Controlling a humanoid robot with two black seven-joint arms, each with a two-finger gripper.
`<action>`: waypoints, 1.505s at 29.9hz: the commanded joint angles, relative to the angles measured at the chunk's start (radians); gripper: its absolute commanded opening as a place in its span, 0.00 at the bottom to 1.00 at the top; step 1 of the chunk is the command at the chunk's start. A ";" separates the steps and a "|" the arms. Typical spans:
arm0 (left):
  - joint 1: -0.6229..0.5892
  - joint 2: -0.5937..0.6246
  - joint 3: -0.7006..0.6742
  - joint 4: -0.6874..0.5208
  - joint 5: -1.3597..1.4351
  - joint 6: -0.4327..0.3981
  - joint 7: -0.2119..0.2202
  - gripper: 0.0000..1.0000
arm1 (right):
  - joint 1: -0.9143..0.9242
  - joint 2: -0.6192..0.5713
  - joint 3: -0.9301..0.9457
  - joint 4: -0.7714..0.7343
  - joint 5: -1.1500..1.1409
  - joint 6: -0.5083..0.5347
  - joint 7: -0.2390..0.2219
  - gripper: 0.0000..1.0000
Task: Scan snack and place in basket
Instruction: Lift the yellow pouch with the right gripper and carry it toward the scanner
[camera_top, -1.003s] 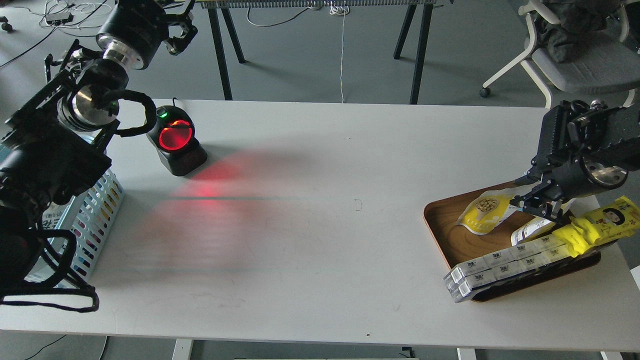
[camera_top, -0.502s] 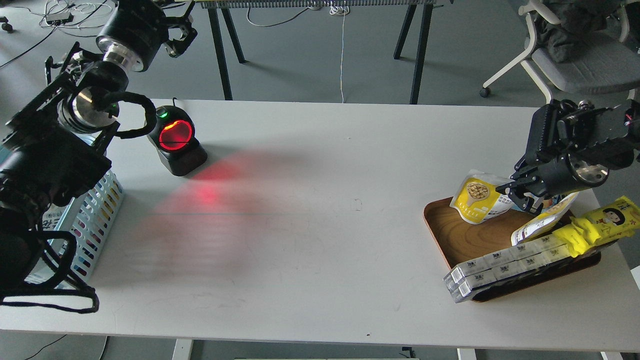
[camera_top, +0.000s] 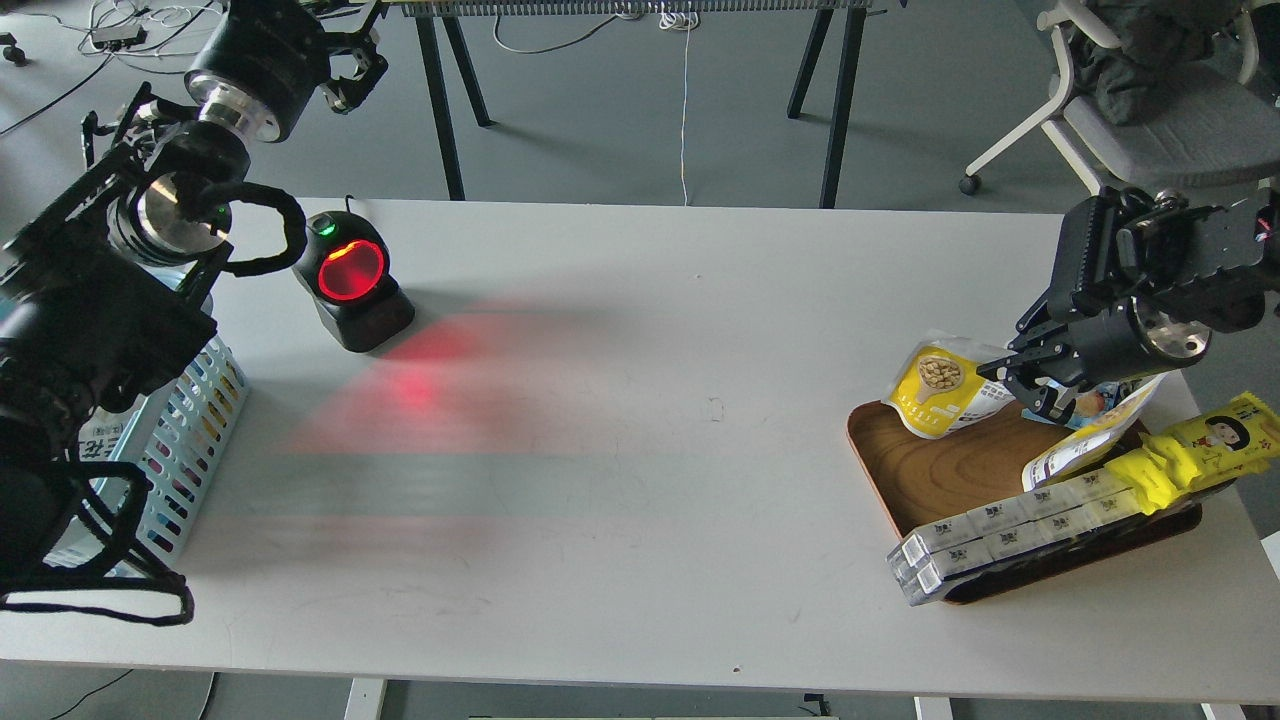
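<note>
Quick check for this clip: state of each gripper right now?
Left gripper: raised beyond the table's far left corner, holding nothing; open or closed cannot be told.
Right gripper: closed on the snack, lifted above the wooden tray.

A robotics lab staged as a checkout: a white table (camera_top: 640, 450) carries a red-lit barcode scanner (camera_top: 352, 280), loose cables (camera_top: 150, 20) trail over the grey floor, and an office chair (camera_top: 1150, 110) stands aside.
</note>
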 joint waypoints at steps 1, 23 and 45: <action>-0.002 0.002 0.000 0.000 0.000 0.000 0.001 1.00 | 0.029 -0.009 -0.003 0.029 -0.001 0.001 0.000 0.00; -0.002 0.000 0.002 -0.002 0.000 0.000 0.001 1.00 | 0.265 0.179 0.018 0.127 0.323 0.005 0.000 0.00; 0.000 0.009 -0.002 -0.002 0.000 0.000 0.001 1.00 | 0.147 0.670 0.143 -0.186 0.577 -0.002 0.000 0.00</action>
